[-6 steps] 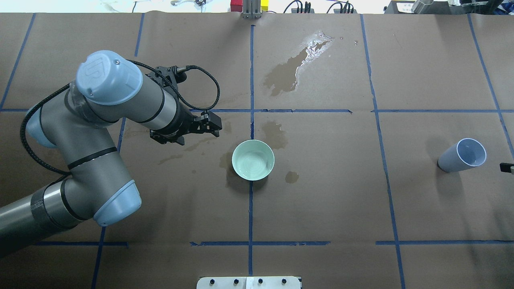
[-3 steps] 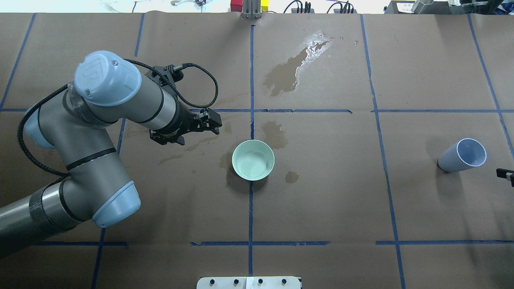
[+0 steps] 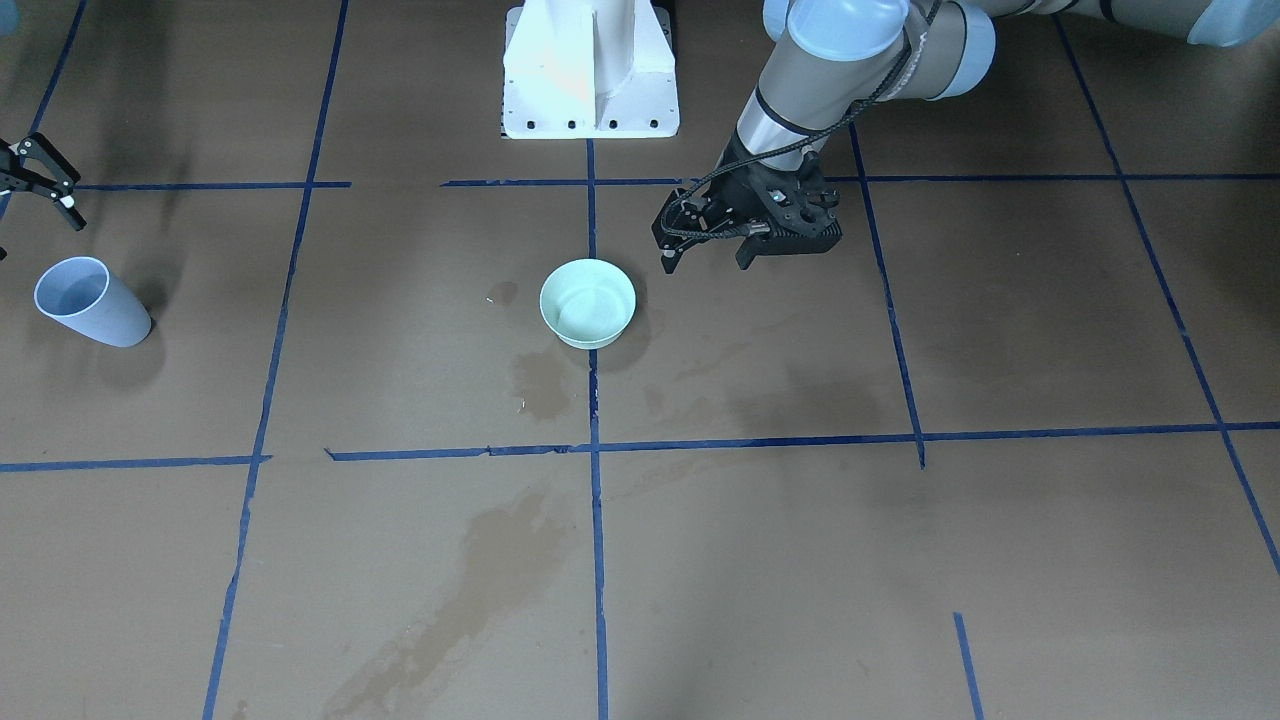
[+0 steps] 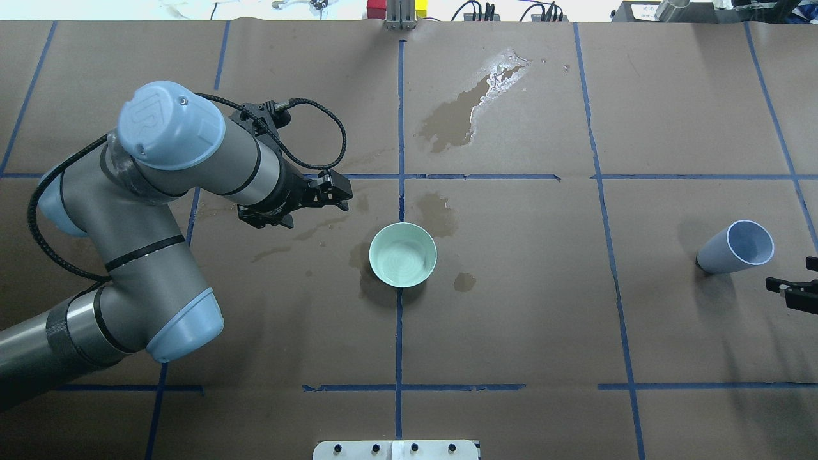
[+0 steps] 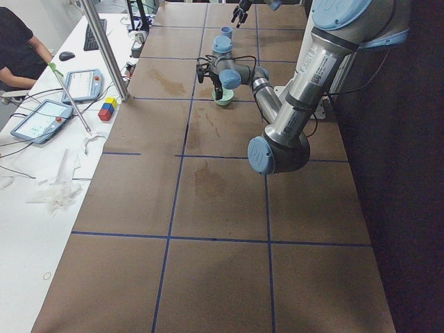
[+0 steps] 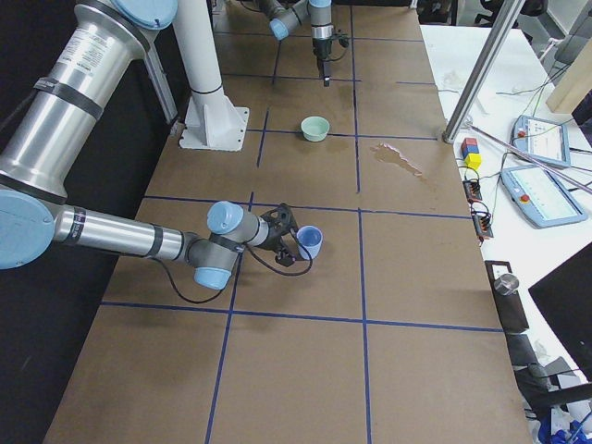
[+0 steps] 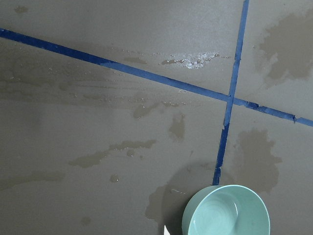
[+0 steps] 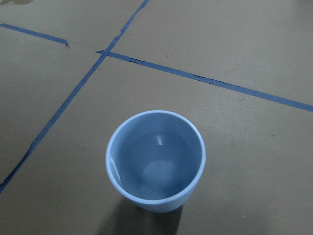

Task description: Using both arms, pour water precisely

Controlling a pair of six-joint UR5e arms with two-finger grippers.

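Observation:
A light-blue cup (image 4: 735, 248) stands near the table's right end. The right wrist view shows it from above (image 8: 155, 161), with a little clear water (image 8: 156, 169) in its bottom. My right gripper (image 4: 789, 271) is open and empty, just on the near side of the cup and apart from it. It also shows in the front view (image 3: 45, 205). A mint-green bowl (image 4: 402, 253) stands at the table's middle, and I cannot tell whether it holds water. My left gripper (image 3: 705, 265) is open and empty, above the table to the left of the bowl (image 7: 226, 213).
Brown paper with blue tape lines covers the table. Wet patches (image 4: 438, 214) lie at the far middle (image 4: 473, 108), beside the bowl and under my left gripper (image 7: 112, 152). The white pedestal base (image 3: 590, 70) stands at the near edge. Tablets (image 6: 541, 190) lie on a side table.
My right gripper has come further in from the right edge, toward the near side of the blue cup. My left gripper has stayed beside the bowl.

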